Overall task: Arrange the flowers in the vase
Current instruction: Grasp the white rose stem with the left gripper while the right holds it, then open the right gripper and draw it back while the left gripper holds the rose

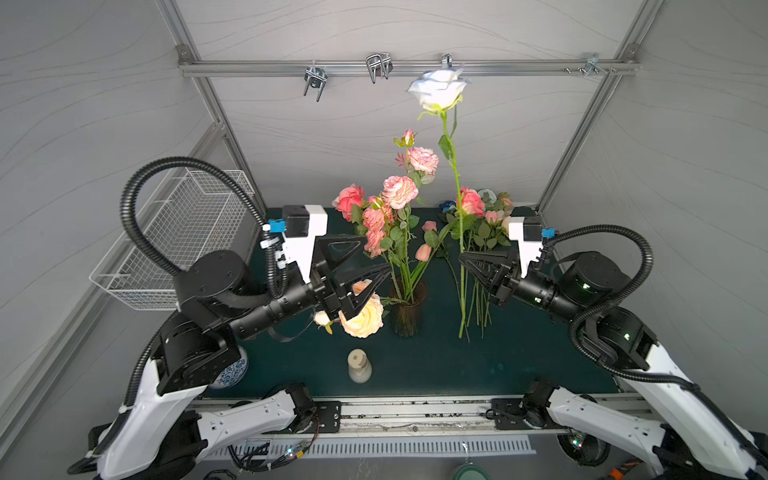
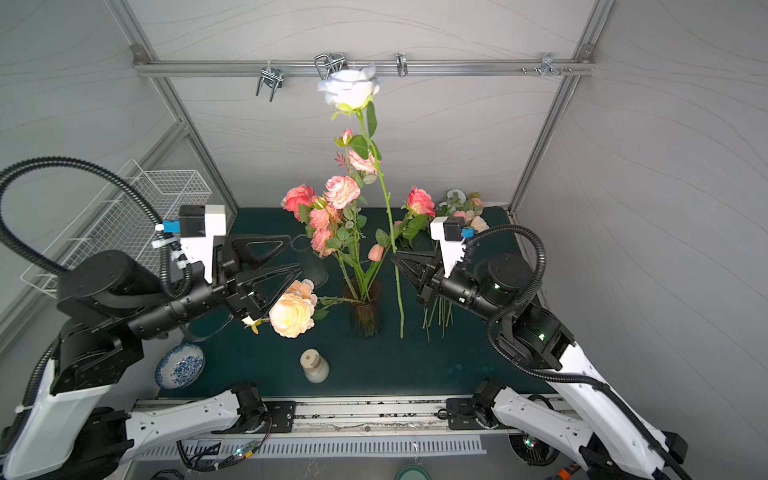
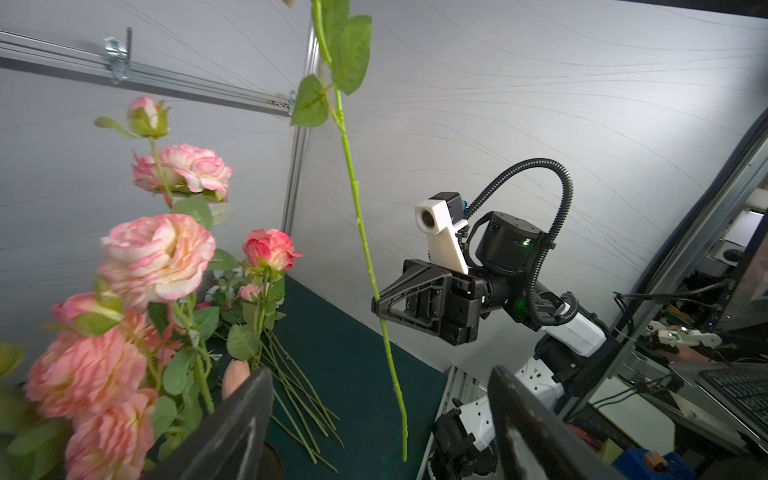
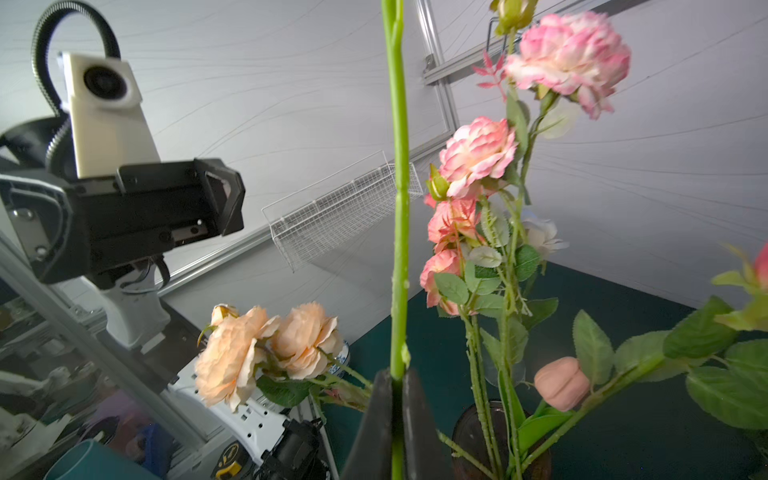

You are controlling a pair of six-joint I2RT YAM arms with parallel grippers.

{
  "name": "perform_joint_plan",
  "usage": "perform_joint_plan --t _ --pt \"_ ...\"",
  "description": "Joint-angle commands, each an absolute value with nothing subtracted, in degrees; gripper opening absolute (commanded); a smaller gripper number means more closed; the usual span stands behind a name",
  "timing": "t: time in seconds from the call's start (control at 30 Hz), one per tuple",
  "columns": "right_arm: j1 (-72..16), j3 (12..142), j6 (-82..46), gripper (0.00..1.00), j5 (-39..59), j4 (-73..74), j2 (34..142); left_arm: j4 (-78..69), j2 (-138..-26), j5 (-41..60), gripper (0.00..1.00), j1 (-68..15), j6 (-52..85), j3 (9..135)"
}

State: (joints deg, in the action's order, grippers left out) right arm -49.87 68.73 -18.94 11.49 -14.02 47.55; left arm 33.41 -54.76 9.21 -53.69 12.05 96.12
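Stem of the white rose (image 1: 438,89) stands upright, pinched in my right gripper (image 1: 461,257) beside the vase (image 1: 409,309) in the middle of the desk (image 1: 519,365); my left gripper (image 1: 378,253), forearm level, gapes wide over the peach blooms (image 1: 365,318).

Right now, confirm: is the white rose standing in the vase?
No: the right fingers hold the white rose upright beside the vase, outside it.

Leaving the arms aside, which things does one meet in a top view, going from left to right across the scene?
wire basket → blue-patterned bowl → small bottle → vase → loose flowers lying on the mat
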Motion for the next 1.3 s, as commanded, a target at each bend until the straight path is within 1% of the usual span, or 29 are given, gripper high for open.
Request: perform_joint_plan --t 0.0,0.1,0.17,0.23,0.33,0.4,0.47,0.77,0.87,0.93,0.97,1.0,1.03,1.07,1.1,1.13,1.17,1.27 --pt "-52.4 70.7 -16.0 0.00 12.6 -15.3 48.2 34.0 -60.5 15.4 0.87 -53.9 9.7 103.9" --pt "-55.0 70.7 -14.6 0.00 12.1 -15.6 48.3 35.4 -64.8 14.7 0.91 -53.9 9.4 108.9" --pt "-56.6 70.0 -13.7 0.00 11.7 -15.1 47.7 35.8 -67.0 13.1 0.90 -53.9 9.3 111.0" --pt "-57.9 69.1 -13.1 0.00 11.4 -14.2 46.9 36.9 -68.7 11.0 0.84 -53.9 9.0 113.0" --pt "-59.2 68.8 -12.2 0.00 11.8 -13.8 46.2 37.9 -70.9 9.5 0.80 -54.0 9.0 115.3" --pt "-60.2 68.7 -11.7 0.00 12.2 -13.8 46.1 37.6 -71.7 9.1 0.74 -54.0 8.9 116.0" --pt "-60.9 68.6 -11.1 0.00 12.6 -14.0 46.1 37.3 -72.1 9.1 0.68 -54.0 8.8 116.3" --pt "-61.7 67.5 -9.7 0.00 12.2 -15.8 46.2 36.0 -73.0 11.1 0.34 -53.9 8.4 117.4" --pt "-61.7 67.0 -9.5 0.00 11.1 -16.1 46.3 35.9 -73.4 11.5 0.18 -53.9 8.4 118.0" --pt "-61.7 66.9 -9.4 0.00 10.7 -16.2 46.3 36.2 -73.9 11.3 0.02 -53.9 8.3 118.7" --pt "-61.7 66.9 -9.4 0.00 10.6 -16.3 46.4 36.4 -74.2 11.1 0.00 -53.9 8.2 119.0" --pt "-61.7 66.9 -9.4 0.09 9.9 -16.6 46.3 36.6 -74.6 10.8 0.00 -53.9 7.8 119.4" --pt "-61.7 66.7 -9.2 0.24 8.8 -16.8 46.2 36.8 -74.8 10.4 0.00 -54.0 7.2 119.7" --pt "-61.7 66.4 -8.9 0.36 7.7 -16.9 45.8 36.7 -75.0 9.7 0.00 -53.9 6.8 119.7" --pt "-61.7 66.0 -8.7 0.45 6.6 -16.8 45.0 36.3 -75.1 9.0 0.00 -53.9 6.1 119.8" --pt "-61.7 65.6 -8.7 0.50 5.2 -16.7 44.1 35.9 -75.2 7.7 0.00 -53.9 5.2 119.9" --pt "-61.7 65.4 -8.3 0.52 4.1 -16.7 43.2 35.6 -75.2 6.6 0.00 -53.9 4.3 120.3" --pt "-61.6 65.4 -7.0 0.55 0.8 -17.9 40.4 35.0 -75.6 4.1 0.00 -53.9 1.4 121.6"
